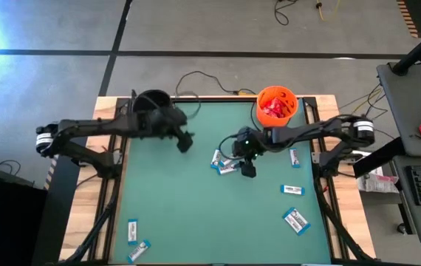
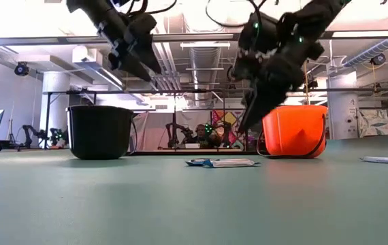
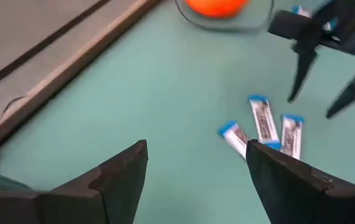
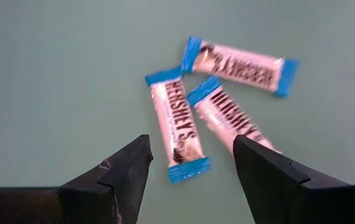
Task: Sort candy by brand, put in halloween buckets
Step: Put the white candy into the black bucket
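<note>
Right gripper (image 4: 190, 171) fingers apart, nothing between, hovering off the mat just above a cluster of three white-and-blue bars (image 4: 218, 102). Closest bar (image 4: 176, 122) directly ahead of the fingertip gap, lengthwise to it; second bar (image 4: 230, 119) touching alongside, partly behind one finger; third bar (image 4: 240, 65) lying crosswise just beyond, near the tops of the other two. "HERSHEY'S" readable on wrappers. Same trio in high view (image 1: 224, 164), immediately beside right gripper (image 1: 246, 167) on its left-arm side.

Orange bucket (image 1: 276, 106) behind right gripper, near table's far edge, red packets (image 1: 275, 109) inside. Low view: orange bucket (image 2: 294, 131) upright on mat, right gripper (image 2: 248, 116) raised in front of it, bars (image 2: 222, 162) flat on mat below.

Farther out on right arm's side: single bar (image 1: 295, 157) near table edge, another (image 1: 292, 190) nearer front, larger white-and-blue packet (image 1: 295, 220) nearer front still.

Left gripper (image 3: 196, 168) also spread wide, empty, raised over green mat (image 1: 196, 214); in left wrist view the trio of bars (image 3: 265, 127) ahead of its fingers, right arm's fingers beyond them. High view: left gripper (image 1: 185, 142) just off black bucket (image 1: 153, 102), which sits at far left corner; contents of black bucket not visible. Two more bars (image 1: 136, 241) well apart from both grippers, at front left of mat.

Person (image 2: 199, 134) seated in room beyond table.
</note>
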